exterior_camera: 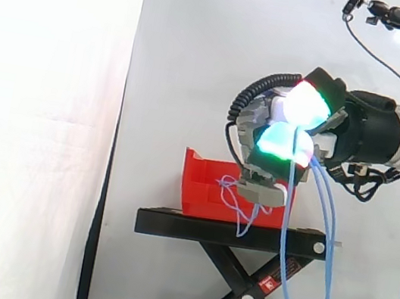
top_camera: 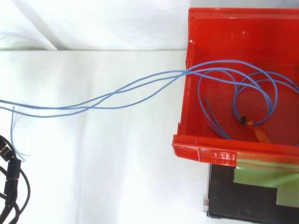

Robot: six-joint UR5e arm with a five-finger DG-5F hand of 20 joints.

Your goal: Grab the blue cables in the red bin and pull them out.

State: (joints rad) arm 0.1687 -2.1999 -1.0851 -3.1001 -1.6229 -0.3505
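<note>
Blue cables (exterior_camera: 327,294), thin and limp, are judged to be light, soft and smooth-sheathed, so that they are likely to slide through a loose hold and to sag wherever they are not supported; a firm pinch on several strands together, close to where they leave the red bin (exterior_camera: 197,187), is judged the best place to take them. In the side view the hand (exterior_camera: 290,126) is seen above the bin's near end, its fingers curled and closed round the cables, whose strands drop from under it past the black stand (exterior_camera: 172,225) toward the floor, while a small loop hangs over the bin's front wall. How much cable lies inside the bin is hidden by its wall. In the top view the inside of the bin (top_camera: 219,28) is laid open: several wide loops of cable (top_camera: 110,95) are coiled on its floor, gathered at one spot by a small orange and black tie (top_camera: 258,133), and the strands are led over the bin's left wall and across the white surface to the view's left edge. The tied bundle is judged likely to catch on the wall when it is drawn up. The height of the hand and the hanging of the strands are given by the side view alone.
</note>
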